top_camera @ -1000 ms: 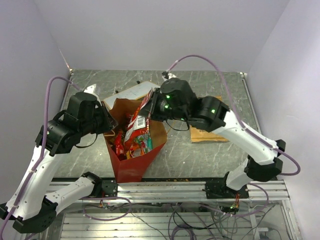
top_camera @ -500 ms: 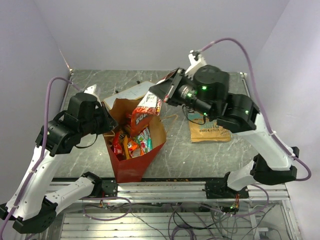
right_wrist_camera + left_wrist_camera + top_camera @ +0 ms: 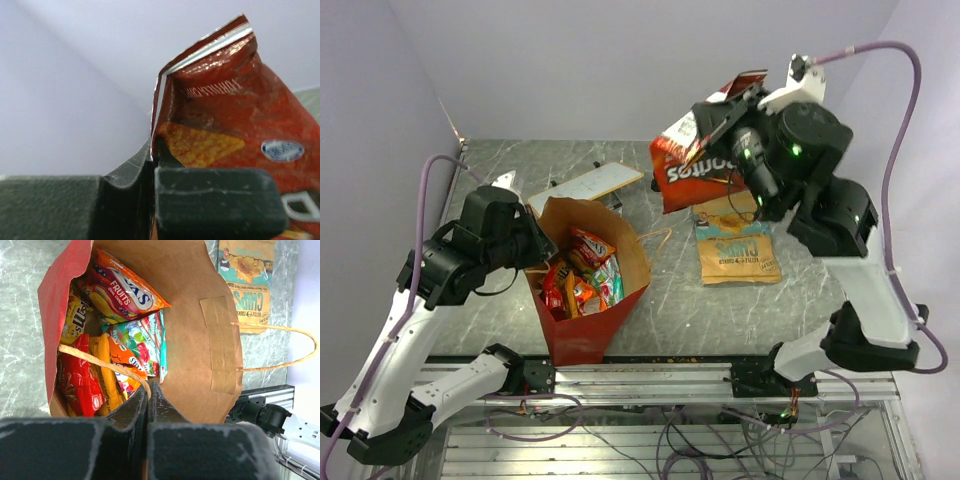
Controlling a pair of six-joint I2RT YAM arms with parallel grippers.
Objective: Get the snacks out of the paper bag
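Note:
The paper bag [image 3: 582, 335] stands open at the table's front left, red outside, brown inside [image 3: 200, 270]. Several snacks [image 3: 578, 278] lie in it: an orange fruit packet [image 3: 125, 290], a multicolour one [image 3: 140, 342], a red one [image 3: 80, 380] and a yellow one [image 3: 75, 320]. My left gripper [image 3: 534, 260] is shut [image 3: 148, 388] on the bag's near tan handle [image 3: 95, 360] at the left rim. My right gripper [image 3: 722, 112] is shut [image 3: 154, 148] on the edge of a red chip packet [image 3: 688, 172] [image 3: 225, 130], held high above the back of the table.
A tan and teal chips packet [image 3: 735, 250] lies flat on the table right of the bag; it also shows in the left wrist view [image 3: 246, 280]. A flat white board [image 3: 585, 187] lies behind the bag. The bag's other handle [image 3: 295, 340] hangs out to the right.
My right gripper has pulled the red chip packet up out of the bag and carried it up and to the right. The left gripper and the bag have stayed put.

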